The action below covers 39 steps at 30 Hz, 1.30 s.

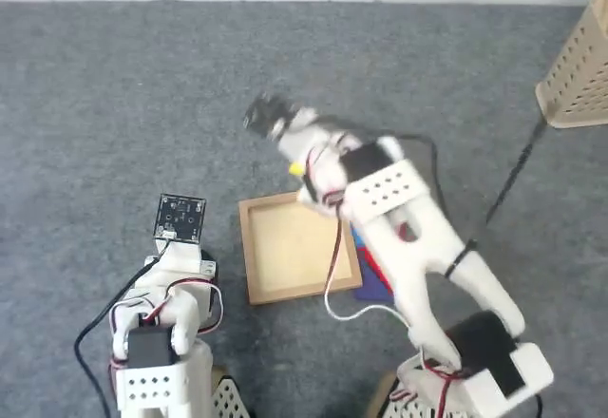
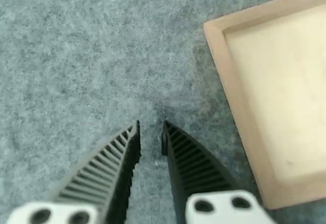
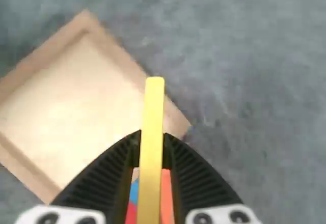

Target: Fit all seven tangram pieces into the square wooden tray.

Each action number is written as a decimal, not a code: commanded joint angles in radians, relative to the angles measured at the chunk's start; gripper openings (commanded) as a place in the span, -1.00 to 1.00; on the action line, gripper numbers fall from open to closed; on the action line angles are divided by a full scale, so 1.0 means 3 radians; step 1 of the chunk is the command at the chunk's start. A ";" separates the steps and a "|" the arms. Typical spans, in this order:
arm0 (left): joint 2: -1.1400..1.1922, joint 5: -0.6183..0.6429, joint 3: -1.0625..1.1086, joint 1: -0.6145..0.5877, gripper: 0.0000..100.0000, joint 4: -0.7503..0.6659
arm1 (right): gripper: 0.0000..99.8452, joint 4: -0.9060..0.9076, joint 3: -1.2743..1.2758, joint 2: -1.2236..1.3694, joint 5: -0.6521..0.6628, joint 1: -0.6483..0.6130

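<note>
Tool on right arm (image 3: 151, 136) clamps yellow piece (image 3: 154, 102) over wooden tray (image 3: 46, 50) rim.

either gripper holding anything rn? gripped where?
The right gripper is shut on a yellow tangram piece, pinched across its flat faces, with one end sticking out past the fingertips. The left gripper holds nothing.

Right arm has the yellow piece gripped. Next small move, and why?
Probably shift the right tool inward over the bare floor of the square wooden tray, then lower it. The tool is shut on the flat yellow tangram piece, held edge-on above the tray's rim near a corner, so releasing here would likely catch the rim. Nothing lies in the tray yet.
</note>
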 commanded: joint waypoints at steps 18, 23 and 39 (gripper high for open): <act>-0.0077 0.0026 -0.0028 0.0005 -0.86 0.0000 | -0.56 -0.0417 -0.0026 0.0673 0.0481 -0.0330; -0.0077 0.0026 -0.0028 0.0005 -0.86 0.0000 | -0.56 -0.0345 -0.0026 0.0667 0.0532 -0.0350; -0.0077 0.0026 -0.0028 0.0005 -0.86 0.0000 | -0.70 0.0095 0.0102 0.0043 0.0266 -0.0355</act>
